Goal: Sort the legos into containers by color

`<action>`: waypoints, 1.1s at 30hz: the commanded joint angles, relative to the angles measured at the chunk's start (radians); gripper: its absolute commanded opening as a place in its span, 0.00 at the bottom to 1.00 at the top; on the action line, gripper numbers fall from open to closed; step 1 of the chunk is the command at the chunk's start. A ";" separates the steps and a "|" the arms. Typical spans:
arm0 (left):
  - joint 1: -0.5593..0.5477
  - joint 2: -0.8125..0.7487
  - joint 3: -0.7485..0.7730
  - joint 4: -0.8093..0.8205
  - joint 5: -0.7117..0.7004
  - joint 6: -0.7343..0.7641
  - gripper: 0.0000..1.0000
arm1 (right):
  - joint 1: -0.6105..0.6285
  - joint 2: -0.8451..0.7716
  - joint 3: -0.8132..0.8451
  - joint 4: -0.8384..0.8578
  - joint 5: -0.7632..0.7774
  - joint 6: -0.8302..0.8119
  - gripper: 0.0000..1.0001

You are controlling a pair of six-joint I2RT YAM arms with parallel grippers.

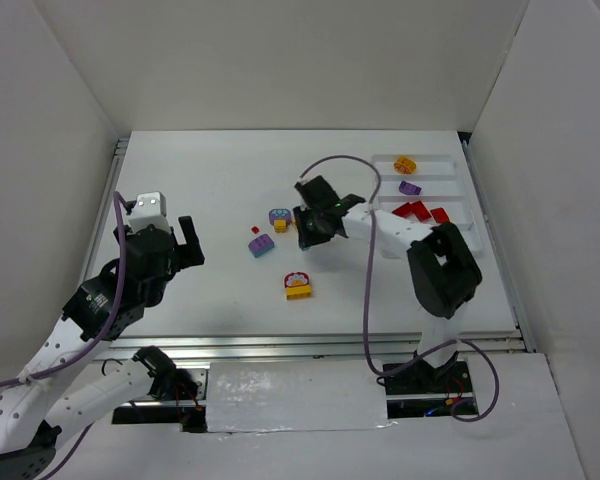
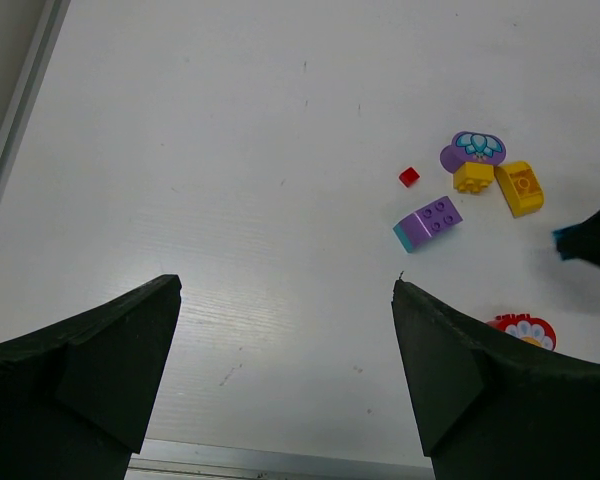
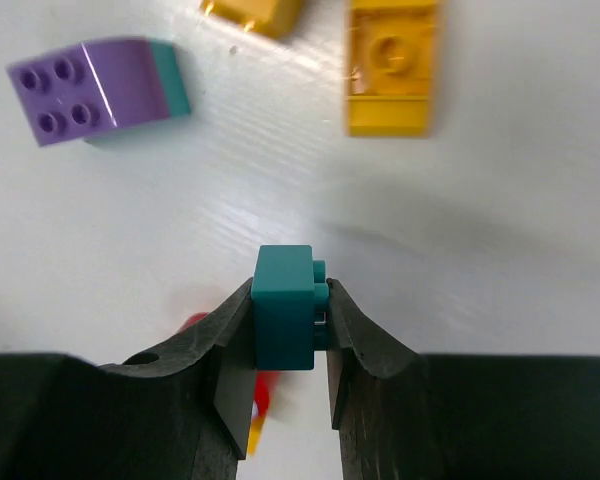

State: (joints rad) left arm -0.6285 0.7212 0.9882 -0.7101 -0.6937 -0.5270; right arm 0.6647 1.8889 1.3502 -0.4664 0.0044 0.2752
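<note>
My right gripper (image 1: 310, 236) is shut on a teal lego (image 3: 283, 320) and holds it above the table's middle. Below it lie a purple-and-teal brick (image 3: 95, 88), a yellow brick (image 3: 392, 65) and a red-and-yellow piece (image 3: 263, 385). In the top view the purple brick (image 1: 261, 244), a tiny red brick (image 1: 255, 230), a purple flower piece on yellow (image 1: 279, 217) and a yellow-and-red piece (image 1: 298, 286) lie loose. The white tray (image 1: 448, 186) at the right holds an orange lego (image 1: 406, 163), a purple one (image 1: 410, 187) and red ones (image 1: 415, 212). My left gripper (image 2: 285, 288) is open and empty.
White walls enclose the table on three sides. A metal rail (image 1: 310, 345) runs along the near edge. The right arm's cable (image 1: 368, 300) loops over the table in front of the tray. In the left wrist view the loose bricks lie ahead of my fingers (image 2: 120, 350), toward the right.
</note>
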 commanded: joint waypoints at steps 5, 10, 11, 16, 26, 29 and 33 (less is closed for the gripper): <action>0.004 -0.012 0.000 0.040 0.000 0.010 1.00 | -0.408 -0.290 -0.216 0.136 -0.037 0.238 0.00; 0.004 -0.016 0.000 0.043 0.005 0.015 1.00 | -0.727 -0.376 -0.354 0.213 -0.015 0.378 0.00; 0.004 -0.014 0.000 0.043 0.005 0.015 1.00 | -0.758 -0.384 -0.365 0.216 -0.008 0.392 0.00; 0.004 -0.009 0.000 0.038 0.008 0.016 1.00 | -0.882 -0.387 -0.373 0.227 0.041 0.432 0.03; 0.004 0.001 -0.002 0.044 0.025 0.025 1.00 | -0.898 -0.320 -0.315 0.176 0.180 0.446 0.41; 0.004 0.001 -0.002 0.041 0.023 0.024 0.99 | -0.896 -0.323 -0.321 0.163 0.204 0.452 0.66; 0.004 0.000 -0.002 0.044 0.025 0.024 1.00 | -0.896 -0.346 -0.327 0.157 0.207 0.452 0.70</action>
State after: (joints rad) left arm -0.6285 0.7246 0.9878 -0.7025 -0.6724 -0.5228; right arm -0.2291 1.5620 0.9970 -0.3077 0.1745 0.7177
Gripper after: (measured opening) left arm 0.994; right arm 0.696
